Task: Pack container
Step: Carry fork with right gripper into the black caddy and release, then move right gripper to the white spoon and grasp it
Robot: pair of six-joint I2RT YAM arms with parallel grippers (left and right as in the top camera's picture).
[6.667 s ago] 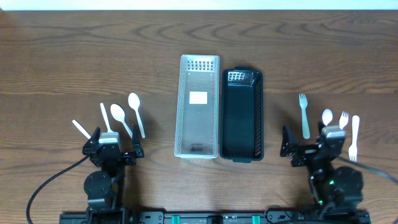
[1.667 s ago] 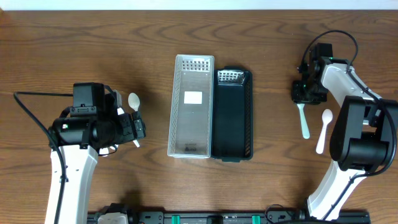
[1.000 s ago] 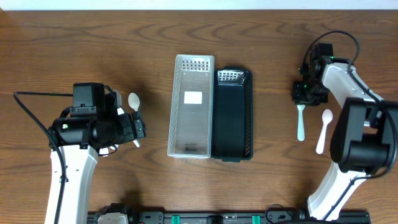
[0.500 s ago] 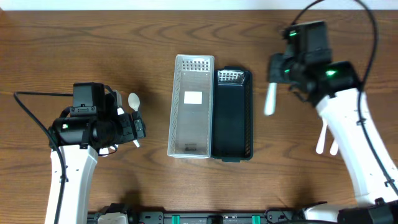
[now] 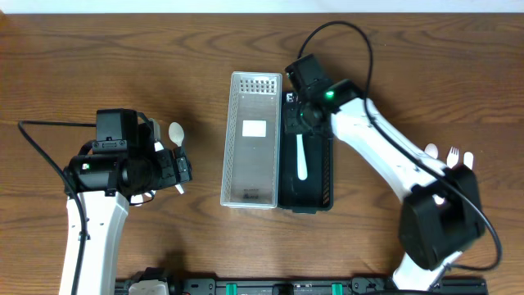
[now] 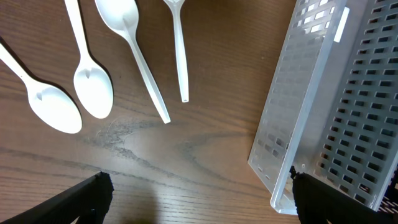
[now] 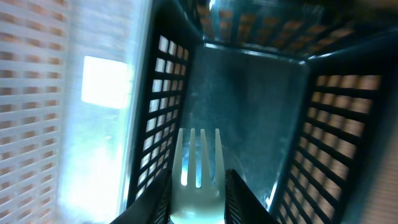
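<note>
Fork: a white plastic fork [image 7: 198, 167] is clamped by its head in the right gripper [image 7: 199, 194]. It lies within the outline of the black basket [image 5: 318, 187], about halfway along it, with the handle pointing away from the gripper down the basket's length. The overhead view shows the fork [image 5: 301, 157] running parallel to the basket's long walls. The pictures do not show whether it touches the basket floor.
Right gripper: its two fingers are pressed on either side of the fork head. From overhead it sits over the far end of the black basket, with the arm reaching in from the right.
Black basket: a long slotted container that stands lengthwise and touches the white basket [image 5: 254, 168] along one long side.
White basket: a slotted container of similar shape, to the left of the black one. It has a white label [image 5: 255, 128] on its floor.
Left gripper: the left gripper [image 6: 200, 194] has its fingers spread wide, with table wood showing between them. It hovers between the spoons and the near corner of the white basket and grips nothing.
Spoons: three white spoons [image 6: 93, 93] lie on the wood to the left of the white basket. Just beside them is a fourth white handle [image 6: 180, 56] whose head is cut off by the frame edge.
Other cutlery: two white utensil heads [image 5: 452, 153] show on the right of the table, partly hidden by the right arm.
Table: dark brown wood grain [image 5: 123, 65].
</note>
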